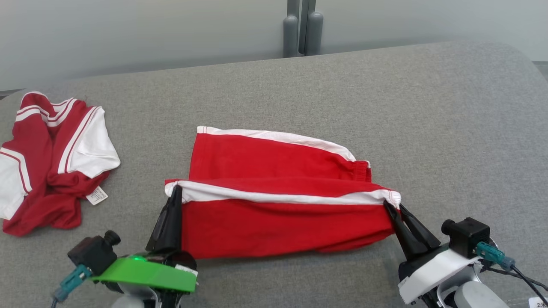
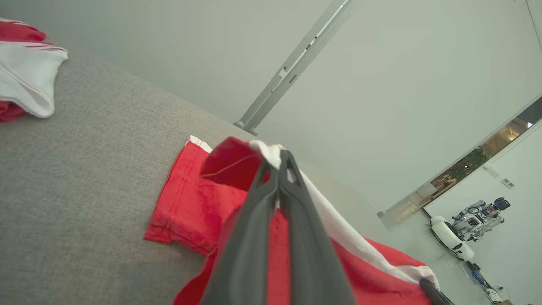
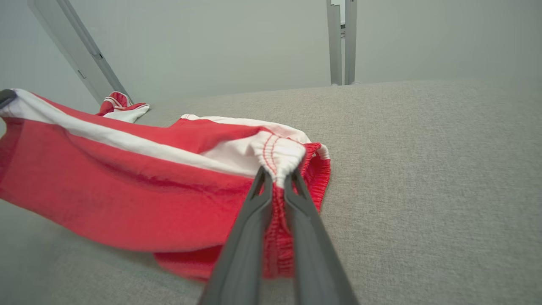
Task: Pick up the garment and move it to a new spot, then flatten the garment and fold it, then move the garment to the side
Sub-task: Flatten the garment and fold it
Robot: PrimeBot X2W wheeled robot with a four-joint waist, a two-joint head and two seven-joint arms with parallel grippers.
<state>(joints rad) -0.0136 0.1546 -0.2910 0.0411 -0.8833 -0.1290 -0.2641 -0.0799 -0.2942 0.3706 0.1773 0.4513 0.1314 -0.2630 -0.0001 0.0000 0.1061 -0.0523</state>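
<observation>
The garment (image 1: 278,192) is a pair of red shorts with white side stripes, lying across the middle of the grey surface. Its near half is lifted and stretched between my two grippers. My left gripper (image 1: 176,189) is shut on the hem corner at the left end (image 2: 271,154). My right gripper (image 1: 390,204) is shut on the white, gathered waistband corner at the right end (image 3: 279,163). The far half of the garment (image 3: 237,125) rests flat on the surface, and the held edge hangs above it in a taut line.
A second red and white garment (image 1: 51,158) lies crumpled at the far left of the grey padded surface (image 1: 428,128). Grey posts (image 1: 302,28) stand behind the far edge. Bare fabric stretches to the right and behind the shorts.
</observation>
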